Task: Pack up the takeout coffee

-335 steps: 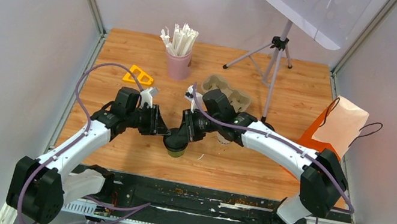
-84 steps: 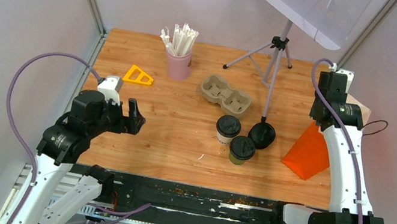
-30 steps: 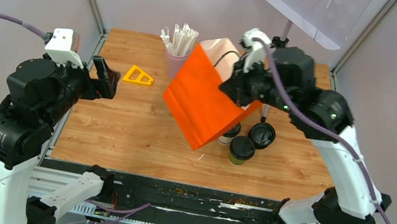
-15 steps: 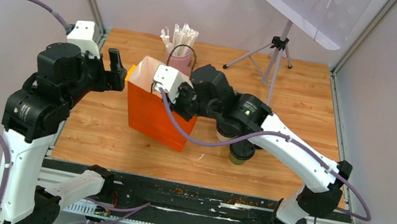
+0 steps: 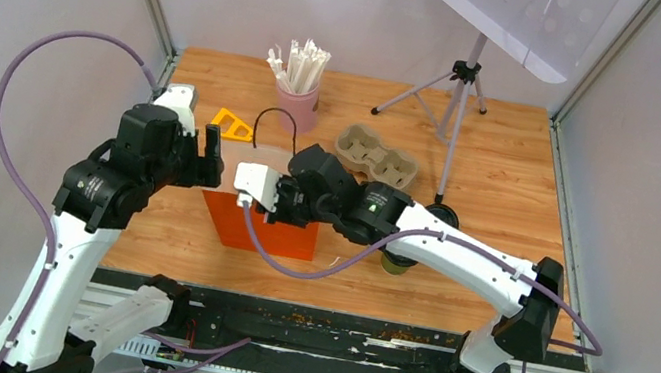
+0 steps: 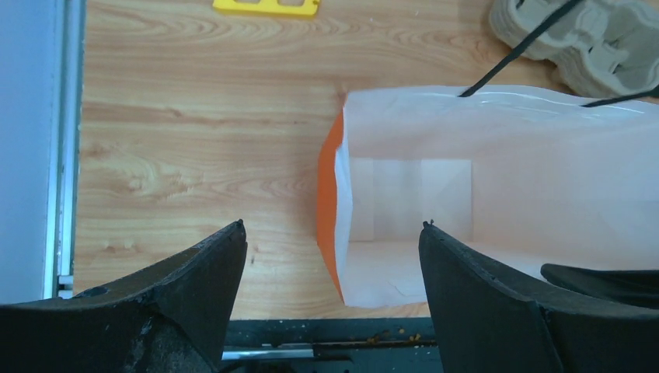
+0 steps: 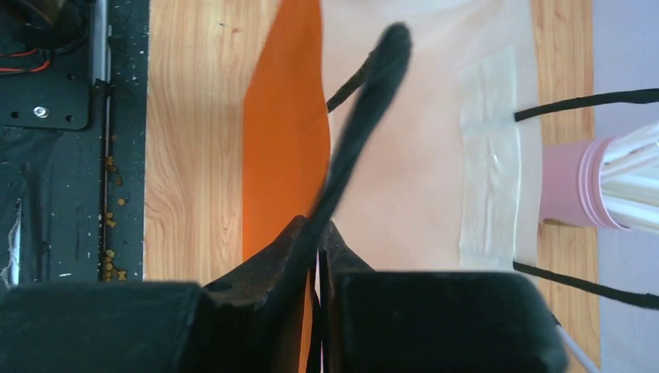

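An orange paper bag (image 5: 264,228) stands upright on the table with its white inside (image 6: 482,179) open to the top. My right gripper (image 7: 319,225) hangs over the bag's near rim, jaws pressed on its black cord handle (image 7: 365,101). My left gripper (image 6: 333,225) is open above the bag's left edge (image 6: 328,210), one finger on each side of it, touching nothing. Of the takeout coffee, only a bit of the olive-green cup (image 5: 390,260) peeks out under my right forearm. The whitish cup is hidden.
A pink cup of white sticks (image 5: 300,100) stands at the back, beside a pulp cup carrier (image 5: 377,154). A yellow triangle piece (image 5: 231,122) lies behind the left gripper. A tripod (image 5: 458,96) stands back right. A bare black lid (image 5: 447,210) lies by my right arm.
The right arm has carried the bag down and leftward and stood it upright near the front. The left gripper has moved up to the bag's left edge.
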Controlling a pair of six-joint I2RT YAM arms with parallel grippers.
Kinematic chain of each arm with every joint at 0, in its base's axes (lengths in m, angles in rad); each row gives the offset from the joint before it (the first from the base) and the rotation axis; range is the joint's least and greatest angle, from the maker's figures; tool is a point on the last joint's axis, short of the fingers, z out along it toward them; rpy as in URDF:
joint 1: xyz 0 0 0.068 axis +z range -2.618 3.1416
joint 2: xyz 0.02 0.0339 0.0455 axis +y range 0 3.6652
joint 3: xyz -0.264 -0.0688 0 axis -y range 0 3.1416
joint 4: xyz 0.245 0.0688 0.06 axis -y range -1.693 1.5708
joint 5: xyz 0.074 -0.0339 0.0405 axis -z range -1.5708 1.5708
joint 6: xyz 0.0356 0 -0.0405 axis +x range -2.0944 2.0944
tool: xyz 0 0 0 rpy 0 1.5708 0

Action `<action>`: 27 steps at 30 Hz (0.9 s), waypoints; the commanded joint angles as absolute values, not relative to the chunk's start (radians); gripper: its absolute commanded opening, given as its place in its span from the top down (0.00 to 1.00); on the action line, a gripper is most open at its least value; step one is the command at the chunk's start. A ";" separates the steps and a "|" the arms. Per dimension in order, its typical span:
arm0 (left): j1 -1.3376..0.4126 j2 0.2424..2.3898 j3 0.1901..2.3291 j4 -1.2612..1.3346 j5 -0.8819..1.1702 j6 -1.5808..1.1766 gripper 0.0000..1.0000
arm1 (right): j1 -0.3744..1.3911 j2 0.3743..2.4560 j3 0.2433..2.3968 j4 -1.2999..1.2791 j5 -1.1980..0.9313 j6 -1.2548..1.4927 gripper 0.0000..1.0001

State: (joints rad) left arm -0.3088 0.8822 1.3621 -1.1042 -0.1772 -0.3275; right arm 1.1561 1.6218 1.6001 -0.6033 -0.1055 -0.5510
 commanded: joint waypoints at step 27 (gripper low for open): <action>-0.308 0.806 1.400 -1.122 -0.162 -0.284 0.00 | 1.083 1.366 1.677 -0.574 0.126 -0.218 0.08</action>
